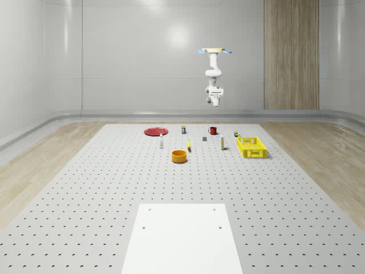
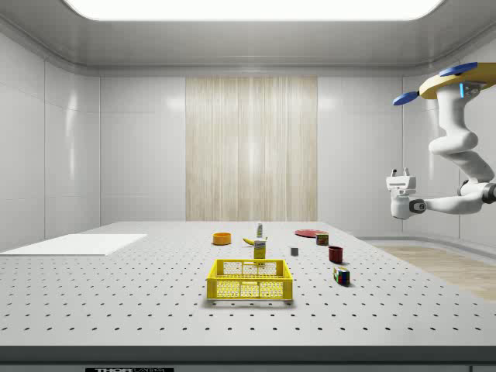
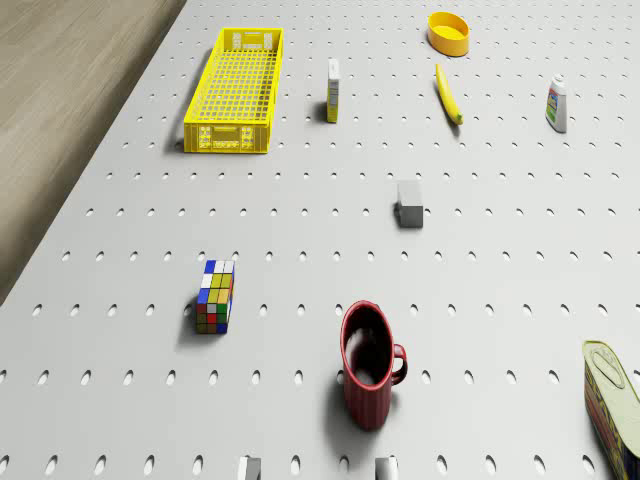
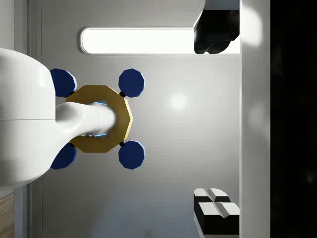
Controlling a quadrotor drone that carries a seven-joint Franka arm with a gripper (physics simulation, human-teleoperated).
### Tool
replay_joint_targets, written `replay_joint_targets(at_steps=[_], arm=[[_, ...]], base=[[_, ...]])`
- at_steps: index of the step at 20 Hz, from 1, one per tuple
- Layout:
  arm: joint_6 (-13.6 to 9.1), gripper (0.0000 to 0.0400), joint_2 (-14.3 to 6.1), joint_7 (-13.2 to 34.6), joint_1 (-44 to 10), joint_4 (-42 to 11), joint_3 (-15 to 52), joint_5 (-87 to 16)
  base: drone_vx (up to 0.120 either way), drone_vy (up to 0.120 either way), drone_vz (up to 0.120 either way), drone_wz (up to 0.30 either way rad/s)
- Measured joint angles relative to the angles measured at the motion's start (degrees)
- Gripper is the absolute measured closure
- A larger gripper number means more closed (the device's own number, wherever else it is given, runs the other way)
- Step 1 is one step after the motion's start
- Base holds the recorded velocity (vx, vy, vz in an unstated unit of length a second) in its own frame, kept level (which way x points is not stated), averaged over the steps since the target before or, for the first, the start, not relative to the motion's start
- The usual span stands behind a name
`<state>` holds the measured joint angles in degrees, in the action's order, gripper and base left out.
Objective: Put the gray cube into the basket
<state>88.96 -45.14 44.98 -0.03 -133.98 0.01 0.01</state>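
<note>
The gripper [image 4: 215, 124] has its two blocky fingers [image 4: 216, 210] spread well apart, with nothing between them. In the side view it [image 2: 400, 172] points upward at the end of a smooth white arm [image 2: 457, 147] that curls below the drone [image 2: 457, 81]. The drone is a flat gold octagon with four round blue rotors, and it [image 1: 215, 51] hovers high beyond the far end of the table [image 1: 85, 200], well past the mug [image 1: 213, 131].

The gray cube [image 1: 204, 138] is a small, plain, matte block sitting on the pale tabletop, which is dotted with rows of holes. It [image 3: 408, 203] touches nothing else. In the whole-scene view, the basket [image 1: 251, 146] is at about four o'clock from the cube, well apart from it. The basket is a yellow, rectangular, open-topped crate with lattice walls [image 3: 236, 90].

From the cube, the glossy ribbed red mug is at about one o'clock, the round orange bowl [image 1: 179, 156] at about eight o'clock and the flat red plate [image 1: 155, 132] at about nine o'clock.
</note>
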Motion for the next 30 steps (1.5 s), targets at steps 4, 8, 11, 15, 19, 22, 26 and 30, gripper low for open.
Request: replay_joint_targets(at_steps=[4,8,11,15,19,22,26,30], arm=[[-3.95,0.0,0.72,-0.07,-0.11,4.85,0.06,0.04],[-7.08,0.0,2.28,-0.1,-0.19,9.73,0.11,0.07],[-8.83,0.0,3.4,-0.12,-0.24,12.73,0.14,0.09],[-10.21,0.0,4.36,-0.14,-0.29,15.24,0.17,0.11],[-10.78,0.0,4.78,-0.16,-0.34,16.41,0.19,0.13],[-10.92,0.0,4.88,-0.17,-0.36,16.78,0.21,0.13],[-10.9,0.0,4.88,-0.18,-0.39,16.93,0.23,0.14],[-10.79,0.0,4.8,-0.2,-0.42,16.92,0.25,0.14]], base=[[0.0,0.0,0.0,0.0],[0.0,0.0,0.0,0.0],[0.0,-0.12,0.0,0.0],[0.12,-0.12,0.0,0.0],[0.12,-0.12,0.0,0.0],[0.12,-0.12,0.0,0.0],[0.12,-0.12,0.0,0.0],[0.12,-0.12,0.0,0.0]])
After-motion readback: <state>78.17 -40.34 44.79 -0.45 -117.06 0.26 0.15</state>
